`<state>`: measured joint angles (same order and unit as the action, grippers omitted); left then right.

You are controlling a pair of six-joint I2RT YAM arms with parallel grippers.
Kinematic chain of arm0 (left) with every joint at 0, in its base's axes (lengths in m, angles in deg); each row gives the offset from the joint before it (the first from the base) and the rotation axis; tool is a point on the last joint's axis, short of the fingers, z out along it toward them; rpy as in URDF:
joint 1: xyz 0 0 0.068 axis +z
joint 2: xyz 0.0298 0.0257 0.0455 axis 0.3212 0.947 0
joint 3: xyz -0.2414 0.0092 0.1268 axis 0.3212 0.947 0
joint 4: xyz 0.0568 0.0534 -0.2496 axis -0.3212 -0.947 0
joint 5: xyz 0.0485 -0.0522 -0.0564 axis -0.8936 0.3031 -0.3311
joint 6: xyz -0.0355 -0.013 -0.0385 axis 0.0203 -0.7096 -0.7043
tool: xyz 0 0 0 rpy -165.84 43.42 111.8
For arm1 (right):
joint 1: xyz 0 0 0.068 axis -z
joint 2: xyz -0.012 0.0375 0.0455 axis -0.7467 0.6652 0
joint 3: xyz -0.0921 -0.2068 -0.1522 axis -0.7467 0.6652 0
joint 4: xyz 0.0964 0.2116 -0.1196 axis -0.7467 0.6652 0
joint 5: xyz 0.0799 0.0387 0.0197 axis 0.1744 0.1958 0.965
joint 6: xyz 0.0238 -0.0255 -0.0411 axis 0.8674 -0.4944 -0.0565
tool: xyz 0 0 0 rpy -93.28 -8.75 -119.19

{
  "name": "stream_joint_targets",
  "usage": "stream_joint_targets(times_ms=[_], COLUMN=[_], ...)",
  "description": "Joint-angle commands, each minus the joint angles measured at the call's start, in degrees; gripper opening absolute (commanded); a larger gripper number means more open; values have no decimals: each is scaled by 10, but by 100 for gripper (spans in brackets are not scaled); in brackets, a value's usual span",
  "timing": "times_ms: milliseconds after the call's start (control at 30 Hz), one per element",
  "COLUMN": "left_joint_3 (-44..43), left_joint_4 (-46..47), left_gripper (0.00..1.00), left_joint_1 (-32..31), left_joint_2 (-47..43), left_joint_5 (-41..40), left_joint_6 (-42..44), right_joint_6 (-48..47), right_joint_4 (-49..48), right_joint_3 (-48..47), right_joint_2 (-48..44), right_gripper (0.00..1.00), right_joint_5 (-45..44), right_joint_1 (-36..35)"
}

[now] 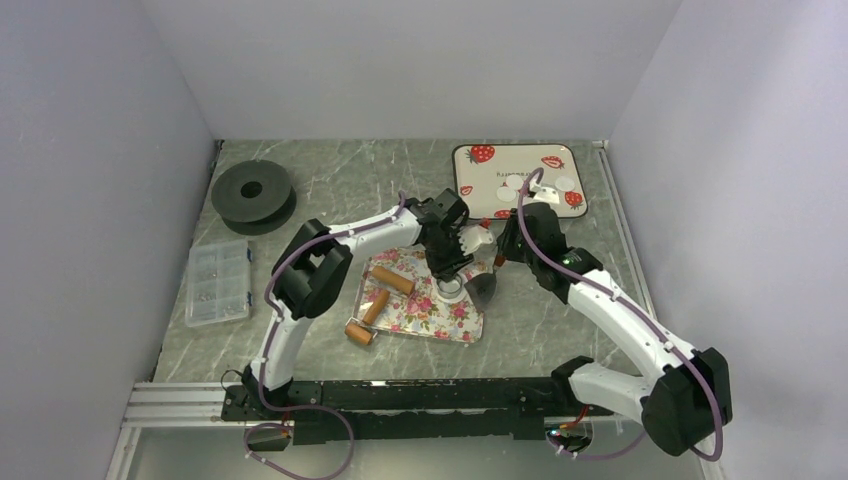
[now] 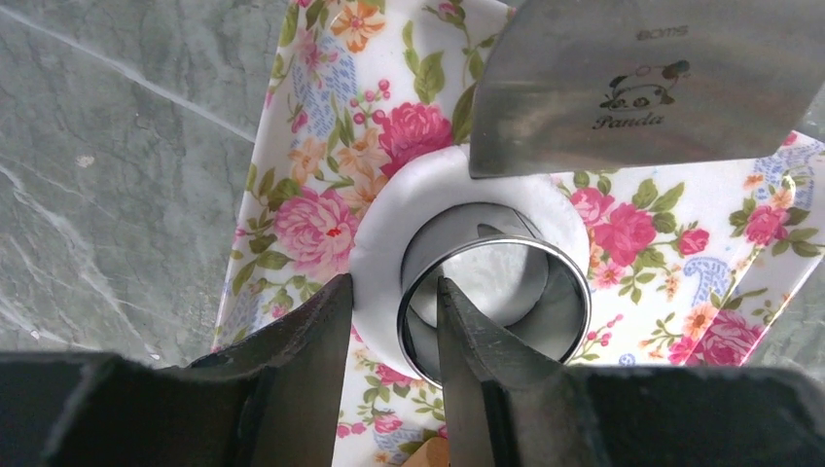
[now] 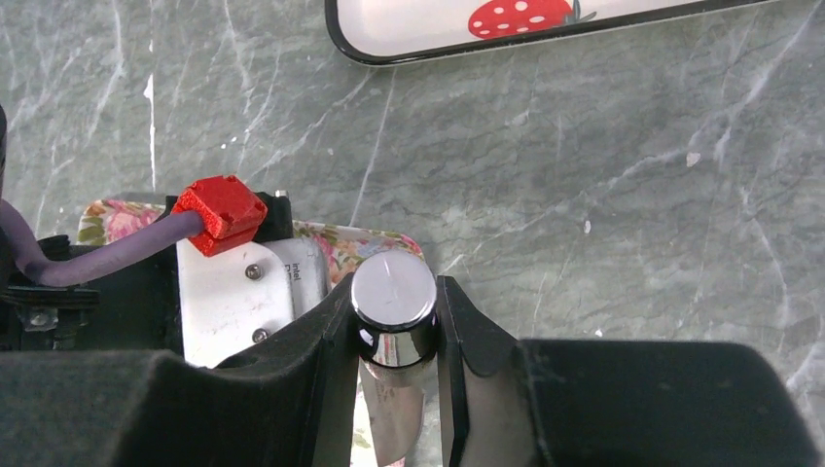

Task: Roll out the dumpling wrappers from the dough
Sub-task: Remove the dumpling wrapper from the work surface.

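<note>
- Top view: I'm seeing the left gripper (image 1: 447, 278) sitting down on the ring cutter (image 1: 450, 291) over the floral tray (image 1: 410, 318). The right gripper (image 1: 497, 258) is holding the dough scraper (image 1: 484, 287) just beside it. The dumpling wrappers (image 1: 513, 184) are lying on the strawberry tray (image 1: 520, 158) behind.
- Left wrist: the jaws are standing spread, straddling the cutter's near wall, one finger outside and one inside. The ring is resting on the white dough (image 2: 384, 219), and the scraper blade is touching the dough's far edge.
- Right wrist: the jaws are pinching the scraper's shiny round handle.
</note>
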<state>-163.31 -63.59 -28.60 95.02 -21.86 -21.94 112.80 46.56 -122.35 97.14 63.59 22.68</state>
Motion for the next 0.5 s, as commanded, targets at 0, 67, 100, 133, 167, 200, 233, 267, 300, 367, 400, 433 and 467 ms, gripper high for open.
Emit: stream_joint_targets(times_ms=[0, 67, 100, 133, 167, 200, 233, 267, 300, 367, 400, 433, 467], left_joint_3=[7, 4, 0, -4, -10, -19, -25, -30, -34, -35, -31, -26, -21], left_joint_4=[-8, -15, -19, -24, -28, -34, -40, -46, -51, -55, -53, -49, -44], left_gripper=[43, 46, 47, 49, 50, 51, 52, 54, 55, 55, 56, 56, 56], left_joint_1=[-7, -7, -7, -7, -7, -7, -7, -7, -7, -7, -7, -7, -7], left_joint_2=[-40, -43, -46, -48, -50, -52, -53, -54, -53, -53, -53, -54, -54], left_joint_5=[23, 27, 29, 32, 35, 39, 43, 48, 54, 58, 55, 53, 50], left_joint_6=[7, 10, 12, 14, 15, 16, 18, 20, 21, 20, 19, 18, 16], right_joint_6=[-38, -44, -46, -47, -45, -39, -33, -27, -20, -10, -7, -5, -3], right_joint_4=[16, 16, 11, 6, 1, -2, -6, -10, -14, -20, -18, -13, -6], right_joint_3=[-31, -41, -44, -47, -51, -54, -58, -59, -60, -61, -63, -66, -69], right_joint_2=[13, 11, 10, 9, 9, 9, 8, 6, 1, -10, -15, -21, -25], right_gripper=[0, 0, 0, 0, 0, 0, 0, 0, 0, 0, 0, 0, 0], right_joint_5=[-60, -67, -58, -43, -28, -10, 12, 26, 38, 49, 49, 47, 45], right_joint_1=[-19, -20, -20, -21, -21, -21, -21, -21, -21, -21, -21, -21, -21])
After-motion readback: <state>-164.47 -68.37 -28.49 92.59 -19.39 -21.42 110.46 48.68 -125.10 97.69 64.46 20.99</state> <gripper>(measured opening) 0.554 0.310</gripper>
